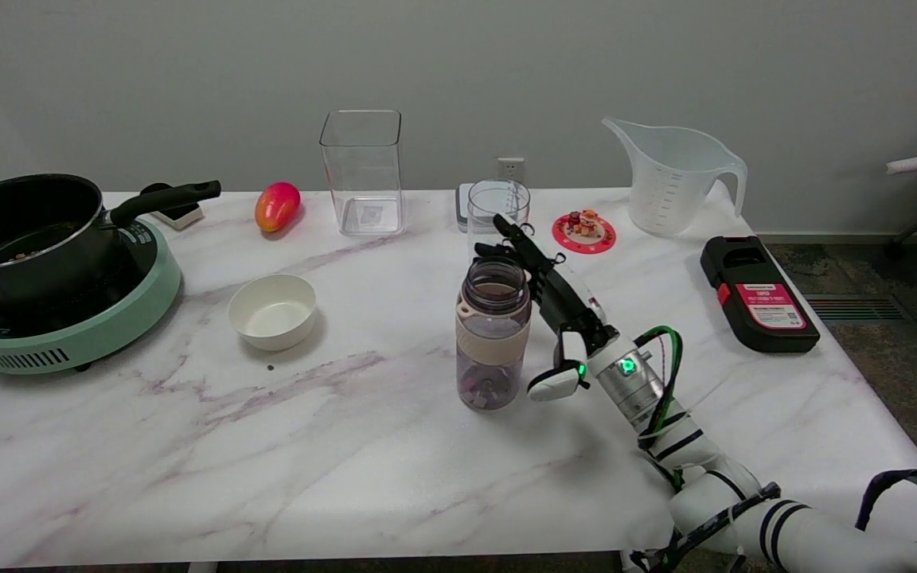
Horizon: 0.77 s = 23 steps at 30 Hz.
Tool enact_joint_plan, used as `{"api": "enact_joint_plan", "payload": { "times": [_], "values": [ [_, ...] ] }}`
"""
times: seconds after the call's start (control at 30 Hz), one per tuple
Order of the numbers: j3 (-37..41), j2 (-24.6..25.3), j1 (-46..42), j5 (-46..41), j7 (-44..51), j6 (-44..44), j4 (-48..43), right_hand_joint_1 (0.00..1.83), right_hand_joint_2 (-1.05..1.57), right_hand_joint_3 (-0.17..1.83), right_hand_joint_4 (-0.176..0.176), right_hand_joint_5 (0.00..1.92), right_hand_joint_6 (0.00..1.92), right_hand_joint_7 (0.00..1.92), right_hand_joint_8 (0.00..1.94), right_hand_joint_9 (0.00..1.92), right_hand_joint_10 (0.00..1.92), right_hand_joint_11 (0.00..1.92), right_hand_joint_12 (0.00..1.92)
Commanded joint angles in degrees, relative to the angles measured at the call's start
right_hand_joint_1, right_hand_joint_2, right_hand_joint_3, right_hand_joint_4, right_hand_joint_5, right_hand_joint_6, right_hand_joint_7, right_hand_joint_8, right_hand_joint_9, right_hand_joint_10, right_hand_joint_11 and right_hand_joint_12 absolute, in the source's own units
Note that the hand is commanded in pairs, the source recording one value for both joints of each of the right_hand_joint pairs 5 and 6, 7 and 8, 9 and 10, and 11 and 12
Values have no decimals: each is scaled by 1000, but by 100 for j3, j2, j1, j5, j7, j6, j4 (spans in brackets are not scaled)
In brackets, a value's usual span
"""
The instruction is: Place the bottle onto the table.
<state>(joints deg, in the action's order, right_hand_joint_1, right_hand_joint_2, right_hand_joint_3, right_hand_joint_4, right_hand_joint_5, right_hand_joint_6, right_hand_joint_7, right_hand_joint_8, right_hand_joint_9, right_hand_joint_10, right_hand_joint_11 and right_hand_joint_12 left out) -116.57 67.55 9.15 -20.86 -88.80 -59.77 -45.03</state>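
Bottle (pixel 493 334) looks upright on the table (pixel 347 446) w/ your right hand (pixel 558 306) released, fingers apart just beside it. Careful, clip the rim pulling back and it'll tip imo.

No text can be read with confidence anywhere in this frame.

The black device (pixel 758 293) at the table's right edge carries a pink-red label with a white block below it; lines of print are visible on both, too small to make out.

The measuring jug (pixel 672 177) shows graduation marks down its side (ticks only, no figures resolved).

The green cooker (pixel 68 318) under the pot has white markings on its dark top ring near the handle, illegible.

The square clear container (pixel 362 171) has a pale sticker at its base, blurred.

The red coaster (pixel 583 231) bears a small figure, no lettering discernible.
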Motion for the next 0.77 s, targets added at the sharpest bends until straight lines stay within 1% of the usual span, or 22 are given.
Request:
{"api": "enact_joint_plan", "payload": {
  "times": [0.03, 0.13, 0.23, 0.3, 0.33, 0.4, 0.43, 0.5, 0.57, 0.67, 0.77],
  "values": [
    [329, -832, -477, -495, -502, -63, -291, 1237, -848, 1075, 0, 13, 13, 355, 355, 415, 415, 539, 539],
    [725, -927, -710, -498, -622, -25, -212, 1239, -840, 1062, 0, 25, 25, 439, 439, 452, 452, 547, 547],
    [1365, -949, -956, -498, -983, -80, 39, 1244, -828, 1045, 0, 44, 44, 469, 469, 471, 471, 561, 561],
    [1789, -1042, -1168, -439, -1217, -143, 87, 1297, -778, 986, 0, 38, 38, 481, 481, 484, 484, 580, 580],
    [2008, -1136, -1269, -434, -1306, -153, 21, 1318, -766, 1071, 0, 31, 31, 481, 481, 490, 490, 589, 589],
    [2448, -1387, -1538, -492, -1360, -119, -253, 1345, -683, 1079, 0, 34, 34, 484, 484, 500, 500, 608, 608],
    [2713, -1501, -1687, -508, -1331, -45, -443, 1347, -682, 1218, 0, 39, 39, 487, 487, 503, 503, 613, 613],
    [3212, -1664, -1939, -514, -1239, 159, -819, 1334, -622, 1251, 0, 51, 51, 490, 490, 509, 509, 623, 623],
    [3640, -1699, -1980, -519, -966, 443, -1007, 1322, -565, 1238, 0, 66, 66, 491, 491, 511, 511, 626, 626],
    [3847, -1717, -1838, -764, -907, 624, -1026, 1319, -540, 1246, 0, 93, 93, 487, 487, 497, 497, 619, 619],
    [3785, -1776, -1639, -1366, -894, 619, -926, 1313, -546, 1281, 0, 116, 116, 481, 481, 505, 505, 639, 639]
  ]
}}
